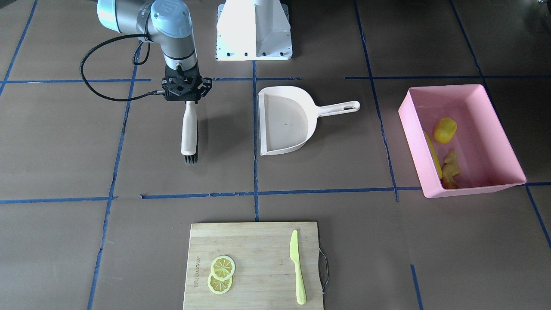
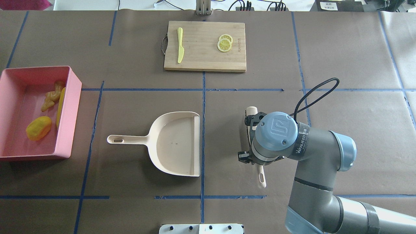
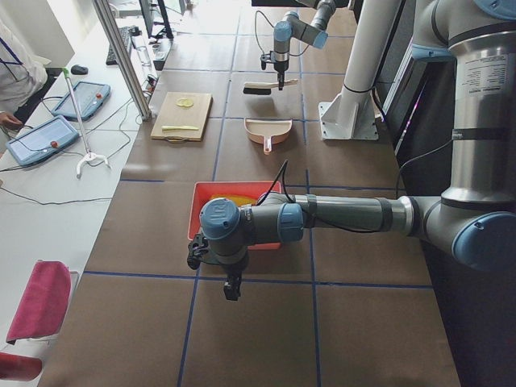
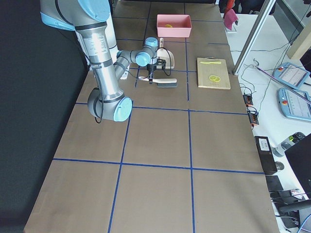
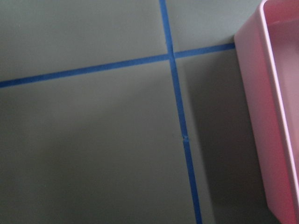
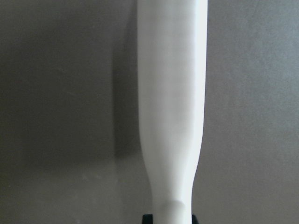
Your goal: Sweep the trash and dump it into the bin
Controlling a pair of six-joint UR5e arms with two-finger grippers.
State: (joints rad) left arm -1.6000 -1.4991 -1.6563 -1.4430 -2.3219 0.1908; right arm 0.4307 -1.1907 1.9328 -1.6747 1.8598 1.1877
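The pink bin (image 1: 443,88) stands at the table's end on my left side. In it lie the rounded yellow lump (image 1: 445,130), the tan-orange ginger root (image 1: 451,168) and the corn cob (image 1: 434,157), against the wall. My right gripper (image 1: 186,92) points down over the handle of a cream brush (image 1: 189,133), which is at or just above the table. Its fingers are hidden under the wrist. My left gripper (image 3: 232,289) hangs over bare table beside the bin (image 3: 242,189), and I cannot tell if it is open.
An empty cream dustpan (image 1: 284,125) lies between the brush and the bin, its handle pointing at the bin. A wooden cutting board (image 1: 258,254) on the far side holds two lemon slices (image 1: 221,273) and a lime-green knife (image 1: 297,267). The white robot base (image 1: 254,30) stands behind the dustpan.
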